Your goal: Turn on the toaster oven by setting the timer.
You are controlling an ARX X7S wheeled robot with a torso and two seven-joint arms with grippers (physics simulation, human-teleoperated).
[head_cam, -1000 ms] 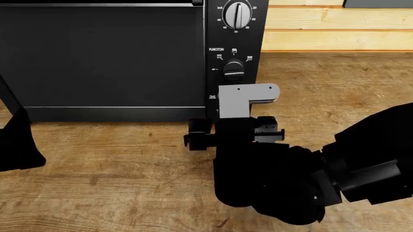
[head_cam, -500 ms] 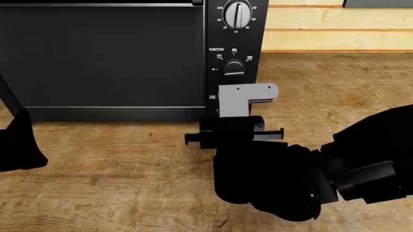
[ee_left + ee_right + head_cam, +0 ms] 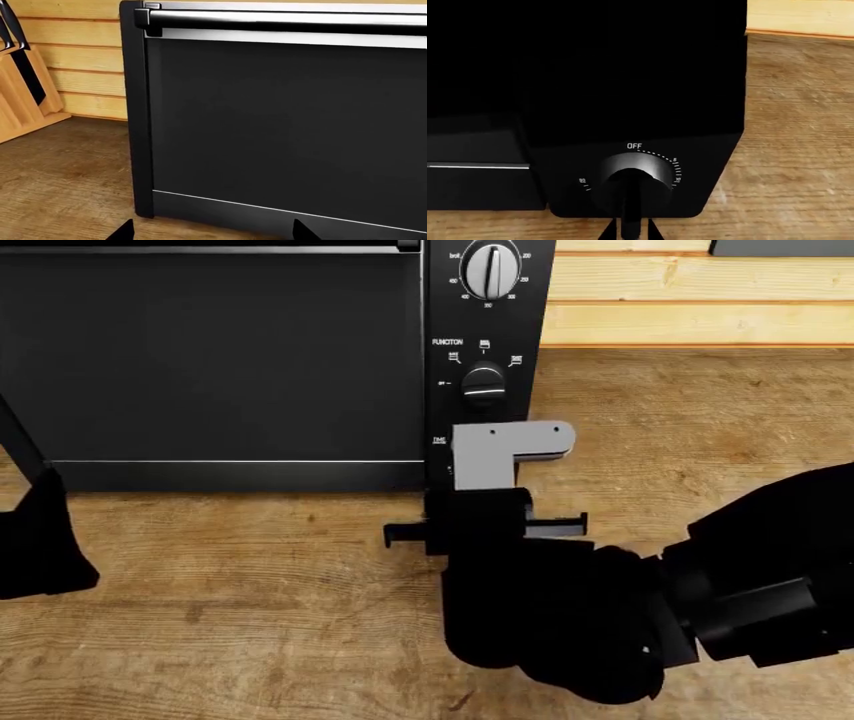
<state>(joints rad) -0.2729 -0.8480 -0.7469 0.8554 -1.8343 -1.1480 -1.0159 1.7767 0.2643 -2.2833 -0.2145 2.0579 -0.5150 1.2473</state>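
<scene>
The black toaster oven (image 3: 214,360) stands at the back of the wooden counter; its dark glass door fills the left wrist view (image 3: 280,125). The timer (image 3: 634,175) is the lowest knob on the control panel, with "OFF" printed above it. In the head view it is hidden behind my right gripper's grey bracket. My right gripper (image 3: 630,234) is shut on the timer's pointer bar, one fingertip on each side. In the head view the right gripper (image 3: 487,475) is pressed against the panel's lower end. My left gripper (image 3: 212,232) is open and empty, in front of the door's lower left corner.
The FUNCTION knob (image 3: 483,383) and the bigger numbered knob (image 3: 491,270) sit above the timer. A wooden knife block (image 3: 23,90) stands left of the oven. A plank wall (image 3: 694,290) runs behind. The left arm (image 3: 34,540) is at the counter's left.
My right gripper has closed its fingers at the timer. The left arm has barely moved.
</scene>
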